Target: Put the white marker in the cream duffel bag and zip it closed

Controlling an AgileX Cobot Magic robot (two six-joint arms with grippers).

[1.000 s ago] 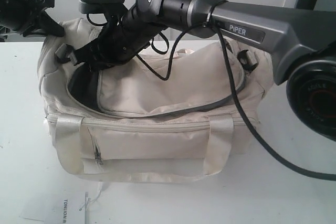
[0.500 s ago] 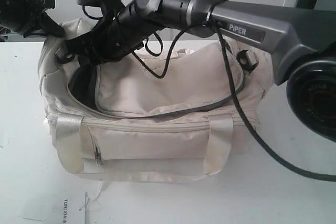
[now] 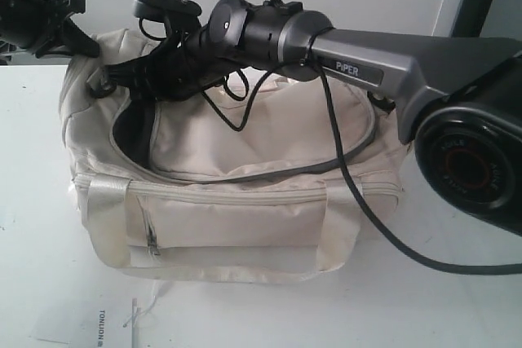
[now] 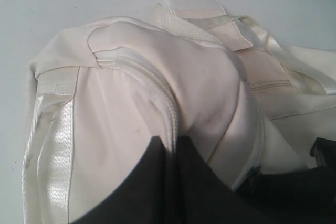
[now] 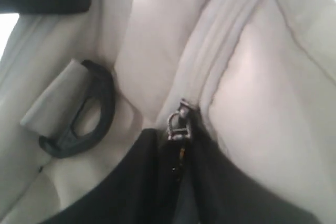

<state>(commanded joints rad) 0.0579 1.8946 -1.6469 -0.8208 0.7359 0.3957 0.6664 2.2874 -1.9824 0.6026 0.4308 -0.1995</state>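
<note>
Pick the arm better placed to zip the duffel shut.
Right, likely. The right end effector hangs over the open end of the cream duffel bag, zip pull close in its wrist view. The left end effector sits at the bag's end corner.

One cream duffel bag (image 3: 245,226), one printed paper slip (image 3: 102,323), one white table (image 3: 33,169) and two robot arms (image 3: 383,63) (image 3: 37,22) are showing.

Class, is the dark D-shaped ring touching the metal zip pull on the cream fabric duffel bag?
Apart: right wrist view shows bag fabric between ring and pull.
</note>
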